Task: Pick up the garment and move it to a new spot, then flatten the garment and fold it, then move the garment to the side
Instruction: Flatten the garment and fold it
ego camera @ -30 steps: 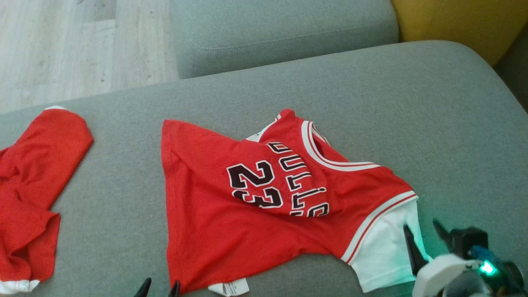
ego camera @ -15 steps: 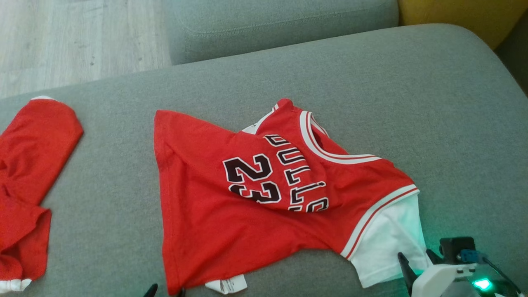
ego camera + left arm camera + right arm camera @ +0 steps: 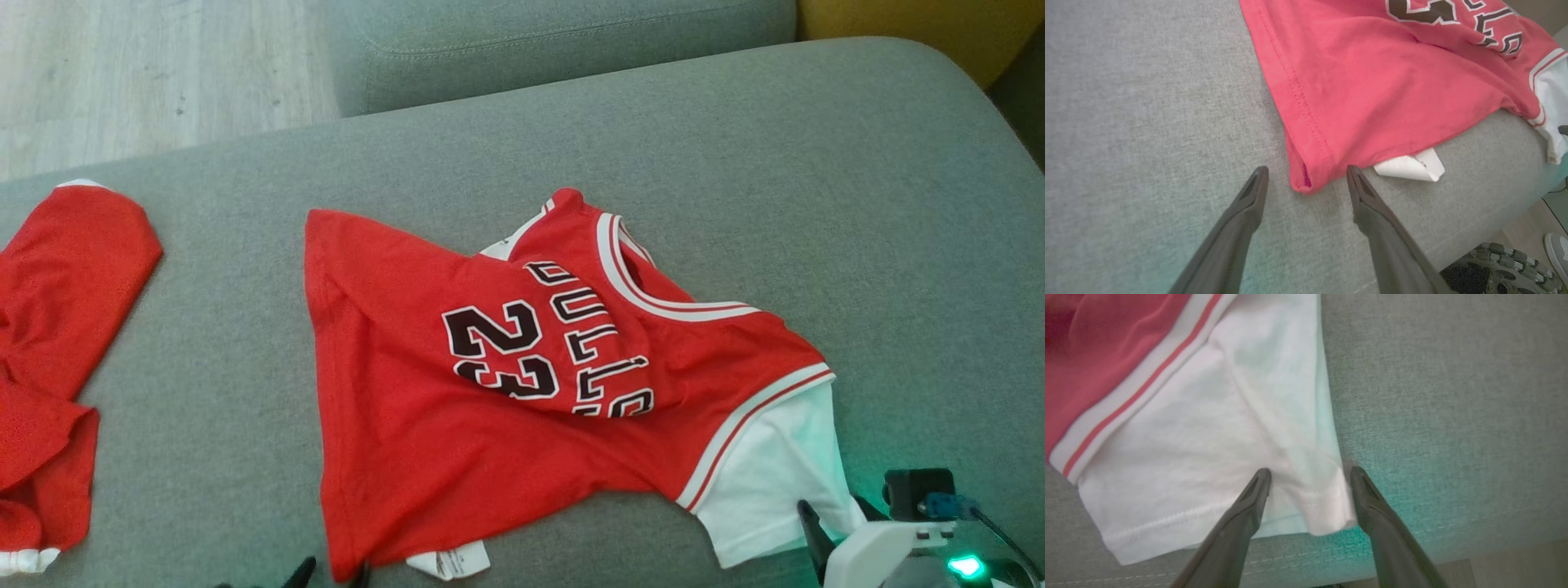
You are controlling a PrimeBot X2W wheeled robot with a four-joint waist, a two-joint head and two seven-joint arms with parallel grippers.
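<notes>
red jersey (image 3: 506, 392) lying rumpled, half spread on grey sofa cushion (image 3: 816, 163), near front edge. looking light, soft, floppy; likely sagging and bunching when lifted, not fragile. best holds: hem corner (image 3: 1306, 183) and white sleeve (image 3: 1200, 457) corner. left gripper (image 3: 1306, 169) hovering wide, straddling hem corner. right gripper (image 3: 1309, 470) wide, straddling sleeve corner. neither gripping anything. second red cloth (image 3: 57, 327) lying well apart at left.

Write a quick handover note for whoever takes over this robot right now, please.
Left gripper: open, astride the red hem corner of the jersey, nothing held.
Right gripper: open, astride the white sleeve corner, nothing held.
The jersey lies rumpled on the grey cushion near its front edge; another red garment lies to its left.
Done: no flattening or fold visible.
Left: grip both corners, flatten, fold, move aside.
</notes>
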